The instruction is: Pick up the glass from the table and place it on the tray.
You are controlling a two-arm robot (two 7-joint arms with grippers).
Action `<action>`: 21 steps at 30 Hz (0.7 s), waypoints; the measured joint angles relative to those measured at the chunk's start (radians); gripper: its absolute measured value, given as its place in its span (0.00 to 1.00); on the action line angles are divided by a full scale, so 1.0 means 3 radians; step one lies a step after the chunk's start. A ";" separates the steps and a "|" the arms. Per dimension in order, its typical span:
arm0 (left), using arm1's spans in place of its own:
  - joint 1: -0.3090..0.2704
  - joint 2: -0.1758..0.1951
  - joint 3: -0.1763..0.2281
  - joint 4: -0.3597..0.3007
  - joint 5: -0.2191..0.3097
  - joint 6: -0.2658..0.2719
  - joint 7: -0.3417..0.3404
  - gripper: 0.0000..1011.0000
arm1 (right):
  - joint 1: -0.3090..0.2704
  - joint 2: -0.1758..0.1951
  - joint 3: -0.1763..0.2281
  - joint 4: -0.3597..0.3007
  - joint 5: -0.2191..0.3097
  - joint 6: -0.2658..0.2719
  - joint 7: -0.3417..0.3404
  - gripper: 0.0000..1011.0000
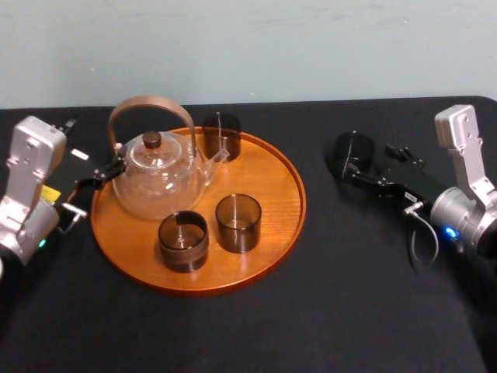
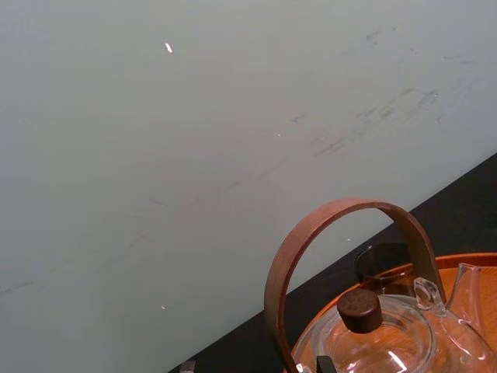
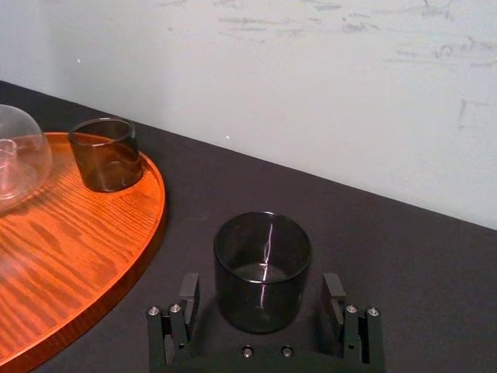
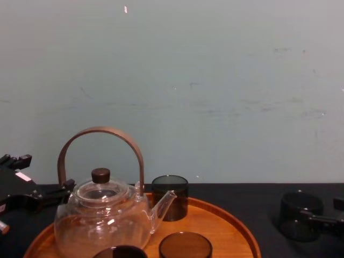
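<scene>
A dark smoked glass [image 1: 349,149] stands on the black table [image 1: 349,303], to the right of the round wooden tray [image 1: 276,198]. My right gripper [image 3: 262,301] is open with a finger [image 3: 189,299] on each side of that glass [image 3: 262,256], and a gap shows on both sides. From the chest view the glass [image 4: 300,214] sits low at the right. My left gripper [image 1: 99,177] rests by the tray's left rim, close to the teapot.
On the tray stand a clear glass teapot [image 1: 159,183] with a curved wooden handle and three more dark glasses [image 1: 238,222] [image 1: 183,241] [image 1: 221,136]. A bare patch of tray lies on its right side. A pale wall runs behind the table.
</scene>
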 joint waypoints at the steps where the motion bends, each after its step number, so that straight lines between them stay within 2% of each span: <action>1: 0.0000 0.0000 0.0000 0.0000 0.0000 0.0000 0.0000 1.00 | 0.0030 -0.0011 -0.0003 0.0039 0.0000 0.0008 0.0008 0.99; 14: 0.0000 0.0000 0.0000 0.0000 0.0000 0.0000 0.0000 1.00 | 0.0252 -0.0083 -0.0038 0.0350 -0.0006 0.0056 0.0063 0.99; 21: 0.0000 0.0000 0.0000 0.0000 0.0000 0.0000 0.0000 1.00 | 0.0278 -0.0087 -0.0050 0.0373 -0.0007 0.0078 0.0085 0.99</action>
